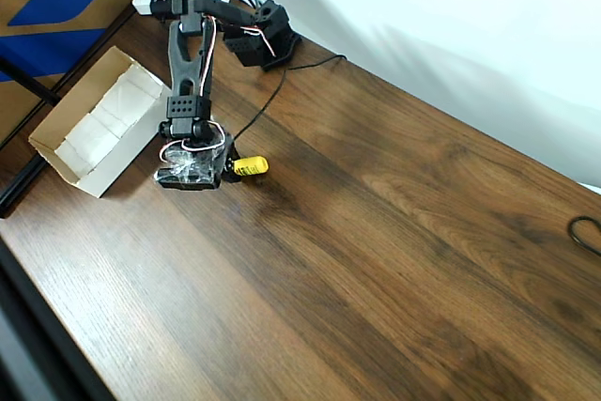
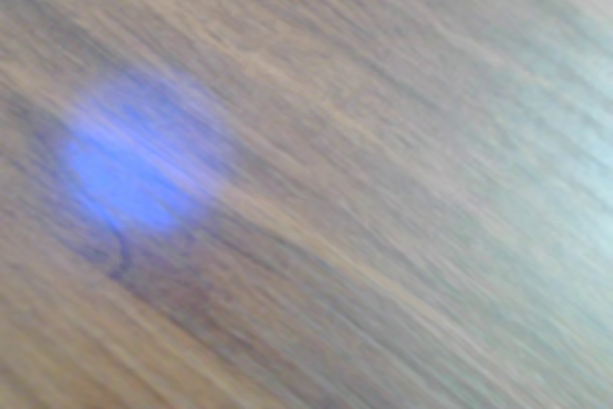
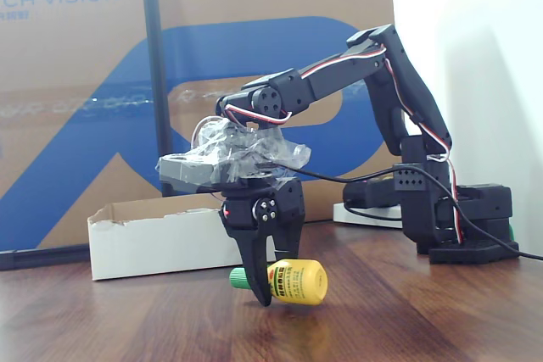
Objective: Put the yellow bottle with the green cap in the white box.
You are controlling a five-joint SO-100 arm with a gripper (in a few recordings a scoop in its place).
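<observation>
Black hand (image 3: 265, 281) pinching yellow bottle with the green cap (image 3: 293, 282), apparently just above wooden bench (image 3: 407, 320), near right of white box (image 1: 89, 129) overhead.

Bright, even light is filling the overhead and fixed views. The wrist view is blurring the tabletop (image 2: 402, 237) entirely, with a soft blue glare patch (image 2: 139, 165) showing at left.
</observation>
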